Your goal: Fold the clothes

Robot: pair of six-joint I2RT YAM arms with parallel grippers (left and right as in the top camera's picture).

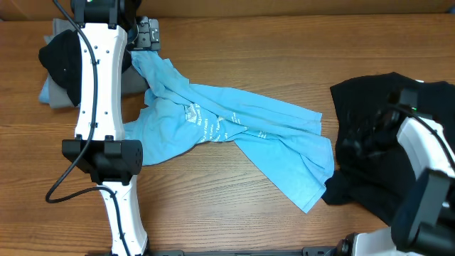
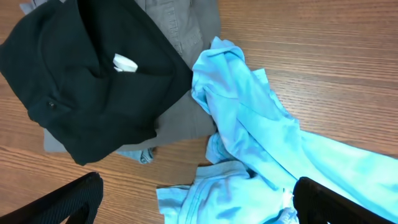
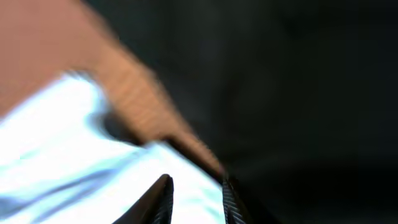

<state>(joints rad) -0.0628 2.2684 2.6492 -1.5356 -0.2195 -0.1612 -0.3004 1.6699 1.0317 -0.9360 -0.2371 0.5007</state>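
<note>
Risk: sky-blue T-shirt (image 1: pixel 242 124) lies bunched, one end under the wide-open left gripper (image 2: pixel 196 200), far hem touching the black garment (image 1: pixel 370 107) below the right gripper (image 3: pixel 196 199), its jaws too blurred to tell | pinching here likely lifts several layers or drags that garment | Writing: white chest print (image 1: pixel 206 126) unreadable; white tag (image 2: pixel 125 62) on the black heap (image 2: pixel 87 93) beside the left gripper illegible.

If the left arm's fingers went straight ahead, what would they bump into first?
Probably the crumpled sky-blue T-shirt: it lies right between the left arm's open fingers, though depth is unclear.
</note>
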